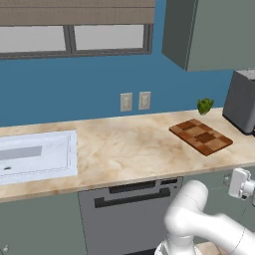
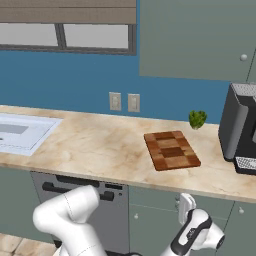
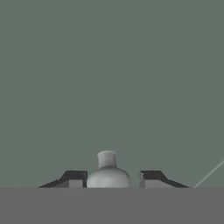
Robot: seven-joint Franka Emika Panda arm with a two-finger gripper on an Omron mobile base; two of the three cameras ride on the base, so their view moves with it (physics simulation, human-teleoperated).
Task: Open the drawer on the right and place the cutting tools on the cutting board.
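Drawer (image 3: 109, 65) shut; pincer (image 3: 108, 177) open, fingers straddling knob (image 3: 107, 168) at frame bottom, lined up to grip and pull.

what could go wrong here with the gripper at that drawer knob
1. In the hand view the jaws of the gripper stand open either side of the small round knob; closing off-centre could let it slip out on the pull.
2. The drawer front sits below the counter edge, so pulling at an angle might jam it.
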